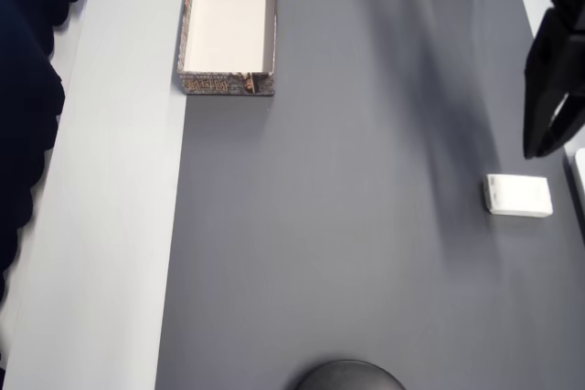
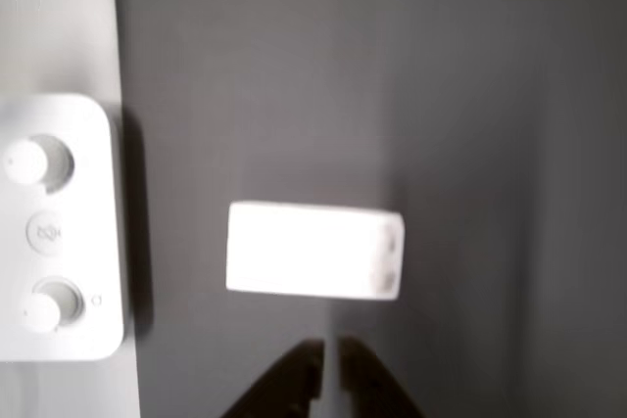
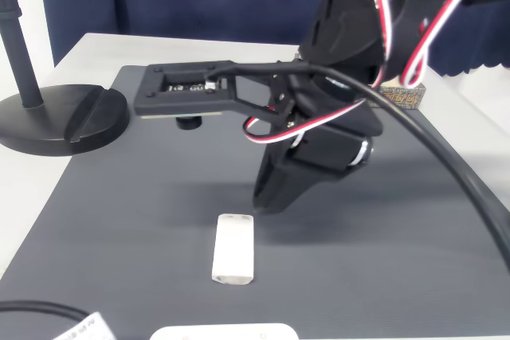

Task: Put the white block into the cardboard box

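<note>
Fingertips: two dark gripper point(image 2: 328, 379) tips at the bottom edge of the wrist view, nearly together with a thin slit between them, holding nothing.
White block: one point(image 2: 313, 251), flat on the dark grey mat point(image 1: 347, 226), just ahead of the tips in the wrist view and apart from them; in the fixed view it point(image 3: 233, 248) lies under and in front of the black arm point(image 3: 343, 117).
Block position, overhead view: near the mat's right edge point(image 1: 518, 195), below the dark arm part at the right border.
Cardboard box: one point(image 1: 228, 75), open, cream inside, patterned outer sides, at the top left, straddling the mat's left edge; well apart from the block.
White control unit: one point(image 2: 54, 227), two round knobs, left of the block in the wrist view, off the mat.
Black stand base: one point(image 3: 60, 117), round, at the left in the fixed view.
</note>
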Controlling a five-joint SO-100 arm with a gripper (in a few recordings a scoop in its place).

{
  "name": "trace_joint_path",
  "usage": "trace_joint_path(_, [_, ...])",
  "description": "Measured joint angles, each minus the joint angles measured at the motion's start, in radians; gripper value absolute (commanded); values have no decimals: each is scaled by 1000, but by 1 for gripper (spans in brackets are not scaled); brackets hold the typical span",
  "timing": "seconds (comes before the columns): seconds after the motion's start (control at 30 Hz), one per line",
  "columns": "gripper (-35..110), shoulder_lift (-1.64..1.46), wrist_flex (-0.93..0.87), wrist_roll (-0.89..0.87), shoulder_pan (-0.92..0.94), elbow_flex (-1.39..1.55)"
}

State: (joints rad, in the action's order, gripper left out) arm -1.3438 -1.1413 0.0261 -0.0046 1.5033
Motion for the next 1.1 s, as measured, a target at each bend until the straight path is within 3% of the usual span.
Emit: trace_joint_path(1.1, [-2, 210, -74, -25, -2, -233])
